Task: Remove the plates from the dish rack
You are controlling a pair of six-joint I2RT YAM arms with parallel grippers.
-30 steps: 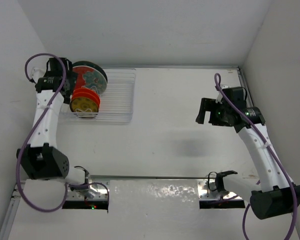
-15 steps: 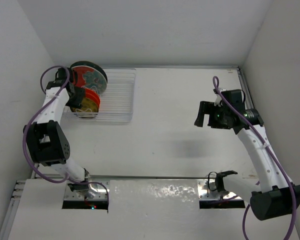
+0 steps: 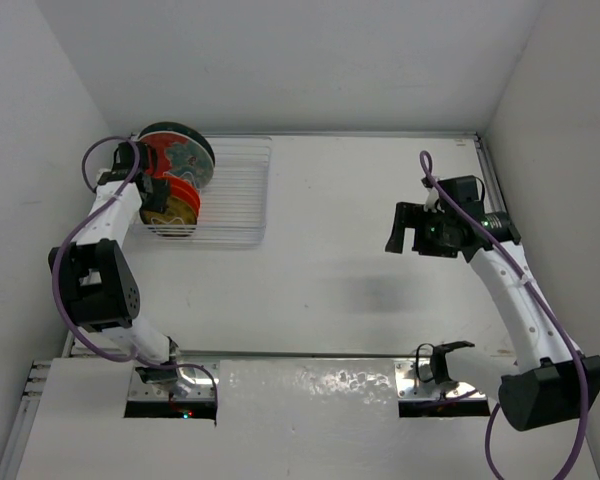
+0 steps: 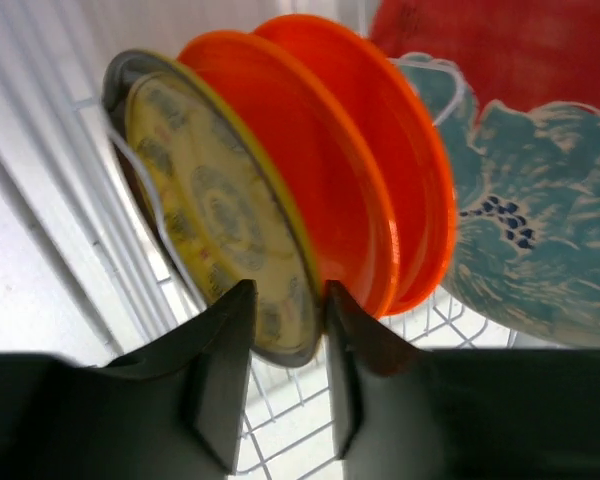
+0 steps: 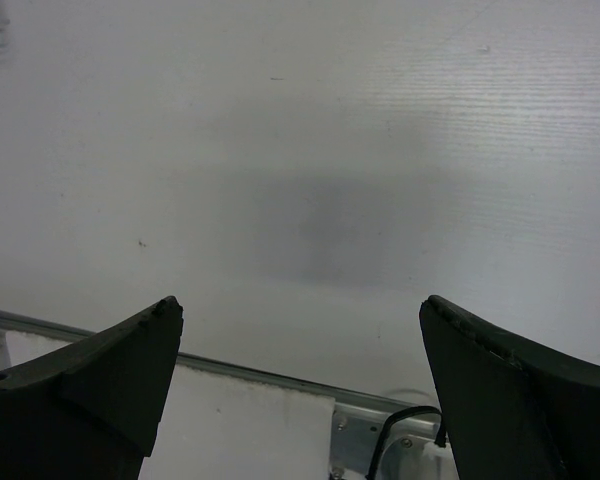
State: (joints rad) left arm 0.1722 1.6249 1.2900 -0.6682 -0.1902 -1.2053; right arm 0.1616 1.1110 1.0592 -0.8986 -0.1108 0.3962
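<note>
- Straddling the lower rim of the yellow-gold plate [image 4: 205,230] with my left gripper [image 4: 285,310], I have the jaws drawn in to a narrow gap, one finger [image 4: 220,380] on the patterned face and the other against the back.
- That plate stands on edge in the dish rack [image 3: 235,200], first in the row and nearest my left gripper, and its rim sits between my fingers.
- Just behind it stands an orange plate [image 4: 380,200], close against the back finger; whether the two touch I cannot tell.
- Behind that are a second orange one and the larger red and teal plate [image 4: 540,230], and from above the dark teal plate [image 3: 180,129] shows last in the row, at the rack's far left corner.
- All five plates stand upright, crowded at the left end of the rack.
- My right gripper [image 5: 300,305] hangs over the bare bench [image 5: 380,120] on the right side, well apart from the rack, with its jaws spread wide and nothing between them.
</note>
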